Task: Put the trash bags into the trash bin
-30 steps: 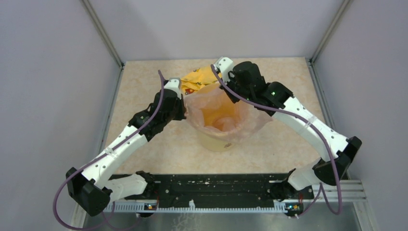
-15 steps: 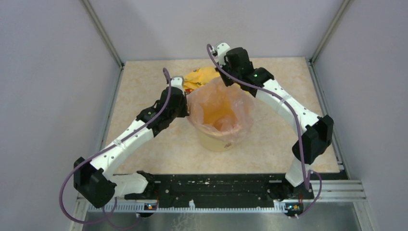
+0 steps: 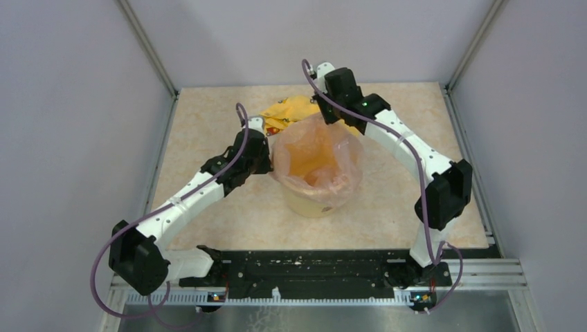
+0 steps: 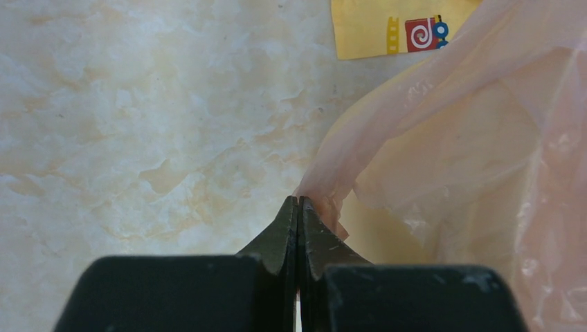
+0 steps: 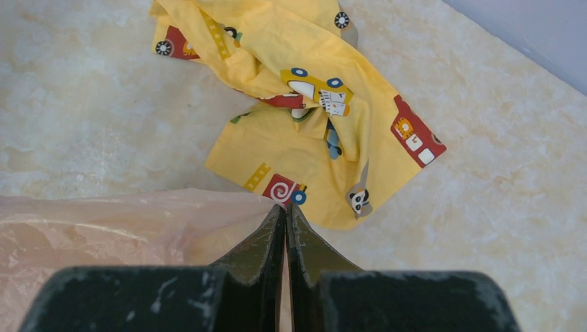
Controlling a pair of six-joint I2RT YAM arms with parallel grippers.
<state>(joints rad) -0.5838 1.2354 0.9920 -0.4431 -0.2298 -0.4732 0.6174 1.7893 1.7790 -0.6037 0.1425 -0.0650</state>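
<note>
Pink film of the trash bag [image 3: 304, 149] lines the trash bin [image 3: 311, 206]; left gripper [image 4: 297, 207] and right gripper [image 5: 285, 216] each pinch its rim. I fear uneven pulling could tear it or tip the bin.

No writing is legible on the yellow cloth [image 5: 311, 138] or elsewhere.

Translucent pink bag [image 3: 315, 149], pale yellow bin [image 3: 315, 206], vehicle-printed yellow cloth [image 5: 311, 131]
</note>
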